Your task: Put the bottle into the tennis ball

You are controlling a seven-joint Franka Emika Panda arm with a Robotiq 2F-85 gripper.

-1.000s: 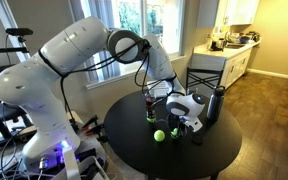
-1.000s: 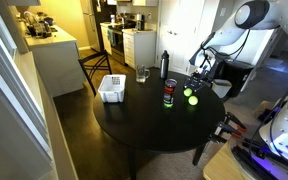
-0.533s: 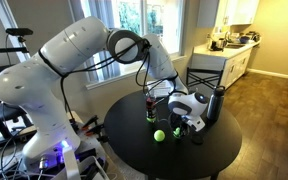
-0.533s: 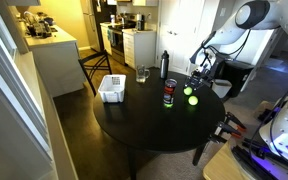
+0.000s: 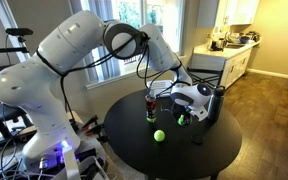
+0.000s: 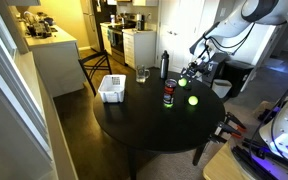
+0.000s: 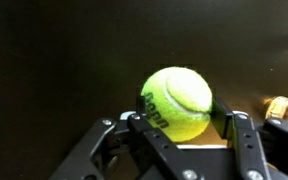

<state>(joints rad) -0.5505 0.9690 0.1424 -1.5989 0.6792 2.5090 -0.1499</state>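
My gripper (image 7: 179,125) is shut on a fuzzy yellow-green tennis ball (image 7: 179,102) and holds it above the round black table (image 5: 134,140). In both exterior views the gripper (image 5: 184,113) (image 6: 189,78) hangs a little above the tabletop with the ball in it. The second tennis ball (image 5: 159,135) (image 6: 192,100) lies on the table below and beside it. The bottle (image 5: 151,107) (image 6: 169,93), with dark top, red band and greenish base, stands upright to one side of the gripper, apart from it.
A tall dark metal flask (image 5: 216,103) (image 6: 164,65) stands close to the gripper. A clear glass (image 6: 142,74) and a white basket (image 6: 111,87) sit further along the table. A chair (image 5: 206,68) stands behind the table.
The gripper has risen from the tabletop with one tennis ball in its jaws. The other ball and the bottle have not moved.
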